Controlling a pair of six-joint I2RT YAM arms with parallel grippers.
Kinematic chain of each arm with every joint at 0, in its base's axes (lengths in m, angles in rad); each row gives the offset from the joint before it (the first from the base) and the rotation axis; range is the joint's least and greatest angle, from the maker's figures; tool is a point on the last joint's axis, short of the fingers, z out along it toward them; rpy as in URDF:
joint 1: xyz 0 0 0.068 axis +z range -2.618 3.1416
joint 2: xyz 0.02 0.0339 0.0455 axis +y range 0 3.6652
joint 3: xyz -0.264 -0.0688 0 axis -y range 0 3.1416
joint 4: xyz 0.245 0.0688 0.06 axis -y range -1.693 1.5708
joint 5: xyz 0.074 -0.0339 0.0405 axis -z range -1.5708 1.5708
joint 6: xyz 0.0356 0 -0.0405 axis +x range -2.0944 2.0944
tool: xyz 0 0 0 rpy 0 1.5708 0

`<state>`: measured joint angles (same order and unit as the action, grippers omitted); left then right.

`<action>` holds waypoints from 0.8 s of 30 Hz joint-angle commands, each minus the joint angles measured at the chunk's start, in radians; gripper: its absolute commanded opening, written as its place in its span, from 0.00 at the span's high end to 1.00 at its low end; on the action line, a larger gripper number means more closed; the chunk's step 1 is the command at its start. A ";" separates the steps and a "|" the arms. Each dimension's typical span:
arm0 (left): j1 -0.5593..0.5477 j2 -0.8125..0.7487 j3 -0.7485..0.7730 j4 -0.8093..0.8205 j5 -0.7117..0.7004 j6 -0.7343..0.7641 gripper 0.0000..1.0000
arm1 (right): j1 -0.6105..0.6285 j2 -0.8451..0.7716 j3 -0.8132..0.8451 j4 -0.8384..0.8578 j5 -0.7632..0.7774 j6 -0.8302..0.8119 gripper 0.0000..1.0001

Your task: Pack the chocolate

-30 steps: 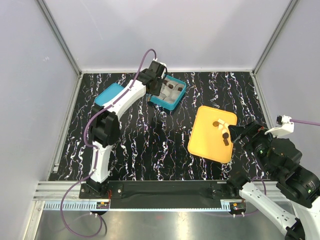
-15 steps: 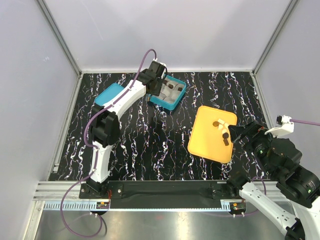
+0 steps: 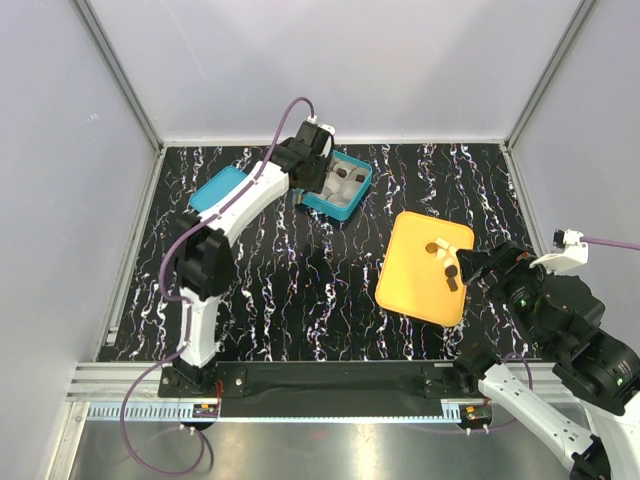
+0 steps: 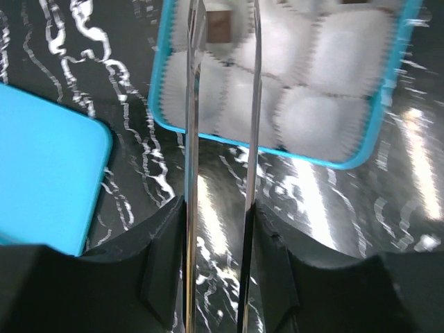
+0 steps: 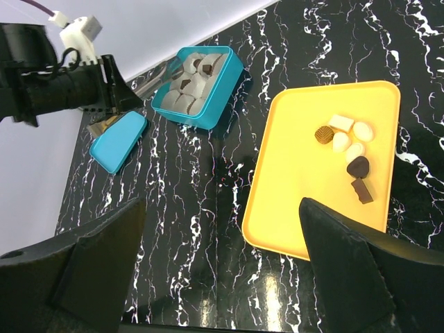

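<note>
Several chocolate pieces (image 5: 358, 166), dark brown and pale cream, lie on the right side of the yellow tray (image 5: 298, 187). A teal box (image 5: 232, 76) lined with grey paper cups holds dark chocolates (image 5: 196, 66). My left gripper (image 4: 223, 14) hangs over the box's near-left corner. Its thin metal fingers (image 4: 194, 104) stand apart, and one dark chocolate (image 4: 220, 26) sits in a cup between the tips, with a gap to the right finger. My right gripper (image 5: 222, 277) is wide open and holds nothing. It hovers near the tray's (image 3: 415, 280) right edge.
The box's teal lid (image 3: 217, 187) lies flat to the left of the box (image 3: 362, 190). Black marbled tabletop (image 3: 300, 290) lies between box and tray. White walls with metal rails close in the table at the back and sides.
The left arm has risen slightly over the box. Its fingers stand a little wider than before. The right arm and the tray have not moved.
</note>
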<state>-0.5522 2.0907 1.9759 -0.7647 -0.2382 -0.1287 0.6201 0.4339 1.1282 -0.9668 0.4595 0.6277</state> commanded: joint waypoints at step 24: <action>-0.672 -0.152 -0.181 0.171 0.054 -0.224 0.47 | 0.006 0.003 0.177 -0.084 0.085 0.006 0.00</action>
<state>-1.1912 1.9152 1.7889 -0.6533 -0.1619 -0.2974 0.6201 0.4362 1.2739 -1.0447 0.5037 0.6365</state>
